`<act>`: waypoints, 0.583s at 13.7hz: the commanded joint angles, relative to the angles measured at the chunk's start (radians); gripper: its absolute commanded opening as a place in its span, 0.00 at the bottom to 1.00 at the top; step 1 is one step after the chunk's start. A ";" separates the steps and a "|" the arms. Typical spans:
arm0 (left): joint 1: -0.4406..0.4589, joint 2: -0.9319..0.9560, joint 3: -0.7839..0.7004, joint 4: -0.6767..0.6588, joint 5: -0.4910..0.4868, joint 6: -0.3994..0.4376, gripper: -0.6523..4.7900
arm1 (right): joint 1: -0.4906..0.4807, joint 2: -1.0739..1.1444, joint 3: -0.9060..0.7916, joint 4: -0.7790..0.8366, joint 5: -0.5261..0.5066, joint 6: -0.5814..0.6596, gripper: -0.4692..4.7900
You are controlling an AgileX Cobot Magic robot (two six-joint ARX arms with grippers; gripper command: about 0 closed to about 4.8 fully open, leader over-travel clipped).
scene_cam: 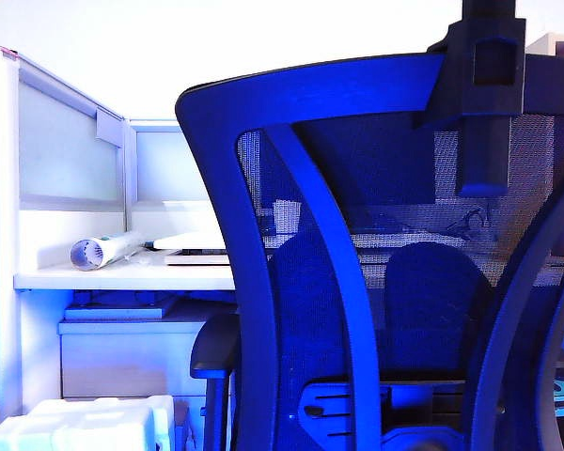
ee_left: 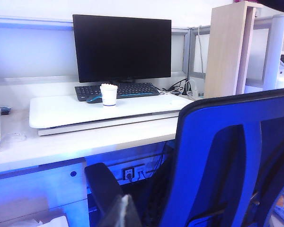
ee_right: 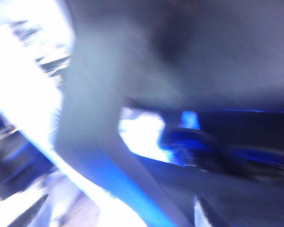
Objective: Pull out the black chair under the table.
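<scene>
The black chair [scene_cam: 291, 122], tinted blue, fills the exterior view with its curved back frame, mesh and headrest post. Its back [ee_left: 217, 142] stands in front of the white table [ee_left: 85, 142], and one armrest [ee_left: 102, 184] sits below the table's edge. My left gripper [ee_left: 124, 212] is shut, empty, and apart from the chair. The right wrist view is badly blurred. In it my right gripper [ee_right: 118, 213] is open, fingertips [ee_right: 35, 210] wide apart, and the chair's frame strut [ee_right: 94, 118] runs between them. Neither gripper shows in the exterior view.
On the table stand a black monitor [ee_left: 121, 47], a keyboard [ee_left: 128, 90], a white cup [ee_left: 108, 94] and a white board [ee_left: 99, 111]. A rolled paper [scene_cam: 103, 251] lies at its left. Below are a drawer cabinet [scene_cam: 132, 362] and a foam box [scene_cam: 85, 423]. A wooden panel [ee_left: 227, 47] rises at the right.
</scene>
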 commanded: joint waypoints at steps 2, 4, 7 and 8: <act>0.002 0.000 0.000 0.012 -0.003 0.000 0.11 | -0.001 -0.258 -0.185 0.018 0.170 -0.060 0.81; 0.002 0.000 0.000 0.010 -0.003 0.000 0.11 | -0.002 -0.346 -0.271 0.010 0.196 -0.060 0.81; 0.001 0.000 0.000 0.003 -0.003 0.000 0.11 | -0.002 -0.519 -0.452 0.003 0.243 -0.061 0.80; 0.001 0.000 0.000 0.001 -0.003 0.000 0.11 | -0.002 -0.583 -0.517 0.001 0.280 -0.064 0.80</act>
